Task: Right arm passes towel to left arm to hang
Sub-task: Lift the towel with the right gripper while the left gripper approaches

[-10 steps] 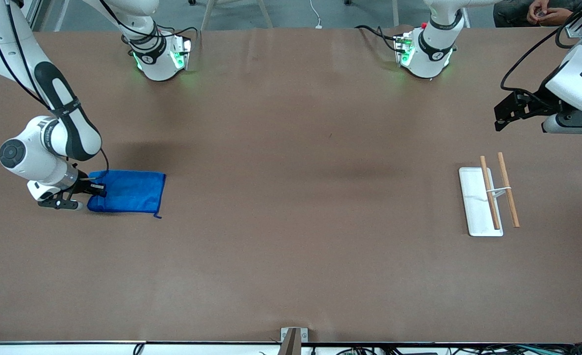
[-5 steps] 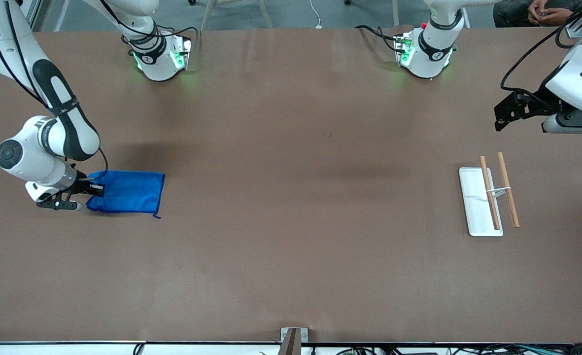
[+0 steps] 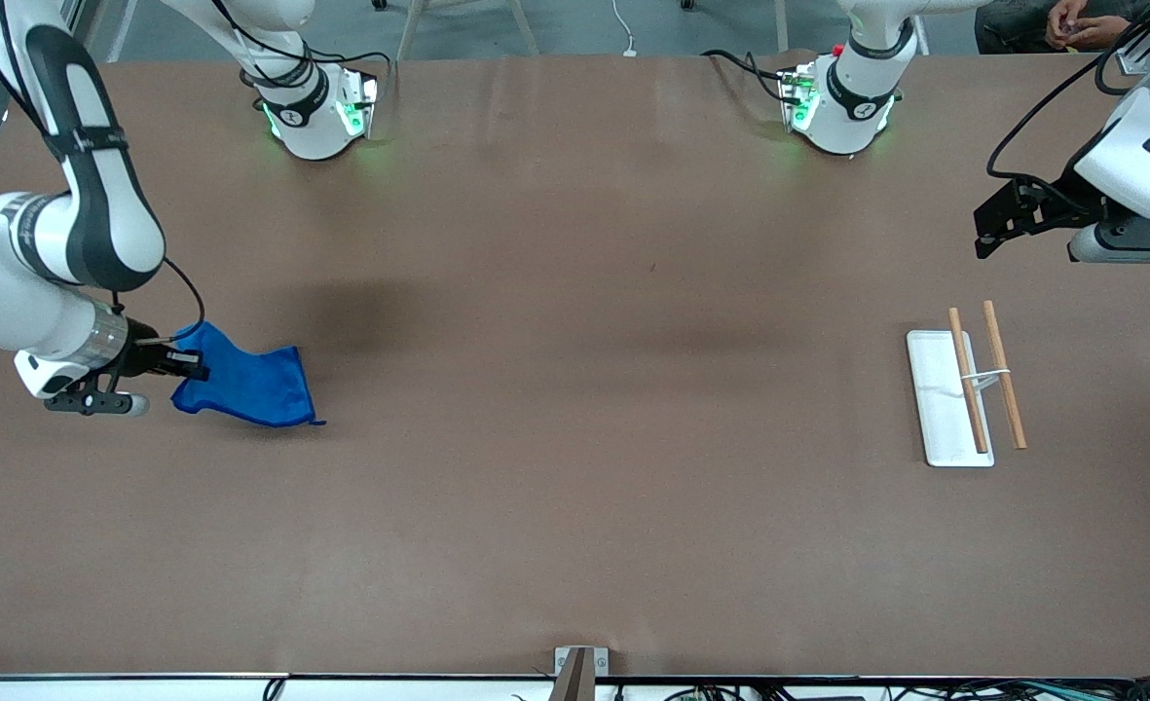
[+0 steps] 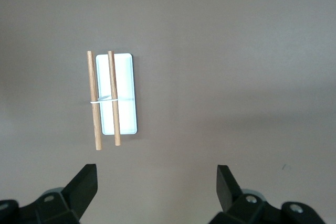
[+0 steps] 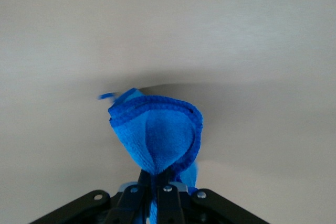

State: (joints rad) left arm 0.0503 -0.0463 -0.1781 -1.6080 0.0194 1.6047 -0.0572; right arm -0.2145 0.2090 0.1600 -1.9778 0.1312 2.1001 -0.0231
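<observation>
Front view: towel in right gripper

R tool clamped on towel at R-arm end; L tool waits up high, jaws wide.

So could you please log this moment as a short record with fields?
towel: blue towel at the right arm's end of the table, pinched edge lifted
right gripper: right gripper shut on towel
left gripper: left gripper open, empty, over bare table near the rack, waiting
rack: white-based rack with two wooden bars, at the left arm's end
</observation>
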